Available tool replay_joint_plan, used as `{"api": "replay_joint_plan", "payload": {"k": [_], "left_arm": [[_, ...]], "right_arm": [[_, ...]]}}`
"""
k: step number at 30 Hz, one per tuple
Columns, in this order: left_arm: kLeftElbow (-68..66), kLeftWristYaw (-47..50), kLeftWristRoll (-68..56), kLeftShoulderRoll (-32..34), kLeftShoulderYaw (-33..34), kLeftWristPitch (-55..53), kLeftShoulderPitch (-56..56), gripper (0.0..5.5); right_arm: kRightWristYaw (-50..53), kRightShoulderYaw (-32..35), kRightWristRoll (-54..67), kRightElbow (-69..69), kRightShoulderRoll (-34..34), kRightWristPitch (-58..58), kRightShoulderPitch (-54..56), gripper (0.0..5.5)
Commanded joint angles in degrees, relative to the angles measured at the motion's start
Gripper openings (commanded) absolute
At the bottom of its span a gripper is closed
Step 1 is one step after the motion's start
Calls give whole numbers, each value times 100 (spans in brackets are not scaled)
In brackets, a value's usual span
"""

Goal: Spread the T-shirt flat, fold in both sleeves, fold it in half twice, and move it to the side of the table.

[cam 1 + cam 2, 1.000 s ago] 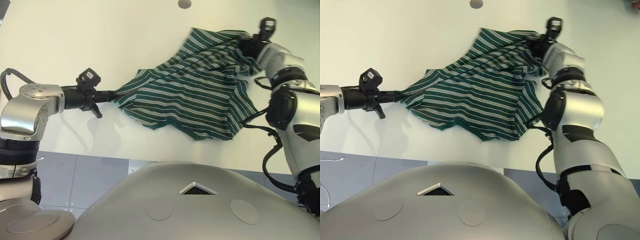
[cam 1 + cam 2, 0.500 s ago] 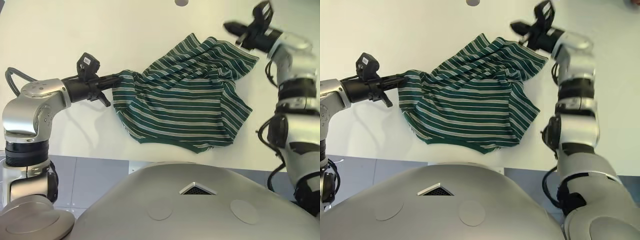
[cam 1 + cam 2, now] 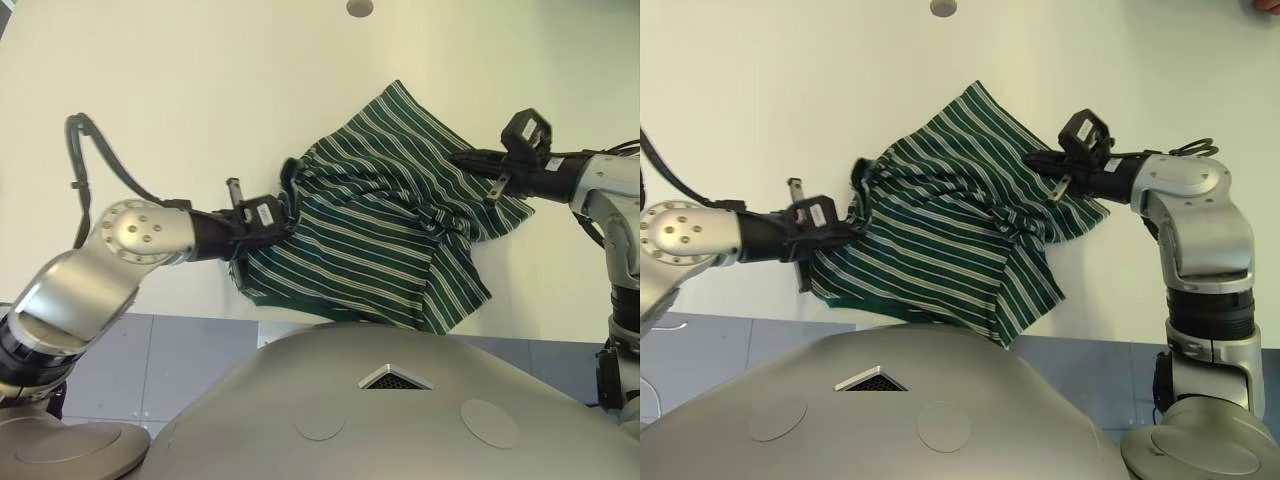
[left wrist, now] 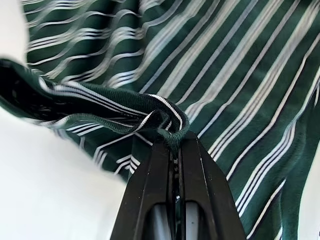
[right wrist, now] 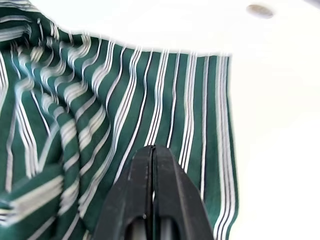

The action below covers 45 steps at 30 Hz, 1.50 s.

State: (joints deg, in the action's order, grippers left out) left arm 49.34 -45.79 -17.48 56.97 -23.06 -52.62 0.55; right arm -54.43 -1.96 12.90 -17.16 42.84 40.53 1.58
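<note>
Crumpled dark-green, white-striped cotton T-shirt (image 3: 380,230) is spread loosely at mid-table, near hem reaching near edge of white tabletop (image 3: 150,90). Left gripper (image 4: 172,136) is clamped on ribbed edge at shirt's left side, cloth bunched there. Right gripper (image 5: 151,149) is held at shirt's right part, fingers pressed together; contact with cloth cannot be told. Small grey round disc (image 3: 359,8) is set at far edge.

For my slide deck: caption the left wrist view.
Left pincer shut on a ribbed edge of the crumpled striped T-shirt on a white table.
</note>
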Motion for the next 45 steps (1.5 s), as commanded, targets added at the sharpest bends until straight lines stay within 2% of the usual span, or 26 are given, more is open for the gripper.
{"api": "replay_joint_plan", "payload": {"k": [1, 4, 7, 9, 11, 14, 18, 21, 23, 25, 28, 31, 35, 38, 40, 43, 45], "left_arm": [[-472, 123, 947, -290, -1242, 152, 611, 26], [-615, 247, 994, -578, -1265, -29, 693, 72], [-554, -177, 326, -370, -220, -94, 743, 72], [-518, -499, 37, -233, 208, 30, 909, 72], [-356, -555, -201, -282, 514, -22, 926, 72], [-418, -485, -360, -514, 641, -61, 1054, 72], [-901, 66, -232, -1152, 601, -65, 1284, 72], [-1384, 68, -239, -1463, 493, 8, 1703, 72], [-1665, -12, -204, -1535, 384, 53, 1954, 72], [-1754, 42, -228, -1610, 441, 46, 1952, 72], [-1683, 533, -10, -1735, 523, 137, 1372, 72], [-1747, 1195, 225, -2134, 544, 333, 783, 72], [-2549, 1616, 527, -2547, 605, 986, 661, 72], [-3858, 1445, 584, -2761, 676, 1564, 1329, 72], [-5409, 1037, 633, -3025, 671, 2215, 2233, 72], [-7447, 441, 798, -3361, 605, 3106, 3267, 12], [-8588, 120, 860, -3624, 672, 3597, 3708, 2]], "right_arm": [[-26, -462, -347, 464, 201, -300, 330, 0], [1, -989, -906, 1109, 278, -841, 542, 0], [12, -1841, -1775, 2902, -111, -1958, 1522, 0], [419, -2201, -2320, 4932, -702, -2873, 2641, 0], [1002, -2278, -2611, 6676, -1321, -3488, 3724, 0], [1801, -2259, -2810, 8111, -1791, -3936, 4684, 0], [2654, -2196, -3044, 9044, -2067, -4266, 5177, 0], [3367, -2044, -3224, 9414, -1991, -4454, 5211, 0], [3889, -1628, -3012, 9479, -1884, -4504, 5357, 0], [4109, -943, -2520, 9419, -1810, -4595, 5676, 0], [3142, -135, -1676, 8883, -1884, -4999, 5901, 0], [1603, 148, -767, 6867, -1663, -3789, 4773, 0], [630, 226, 322, 3557, -1093, -1308, 2575, 0], [567, 228, 623, 2856, -1167, -601, 2295, 0], [728, 178, 603, 2714, -1292, -419, 2337, 0], [958, 307, 534, 2690, -1294, -357, 2266, 0], [1090, 451, 514, 2737, -1222, -366, 2142, 0]]}}
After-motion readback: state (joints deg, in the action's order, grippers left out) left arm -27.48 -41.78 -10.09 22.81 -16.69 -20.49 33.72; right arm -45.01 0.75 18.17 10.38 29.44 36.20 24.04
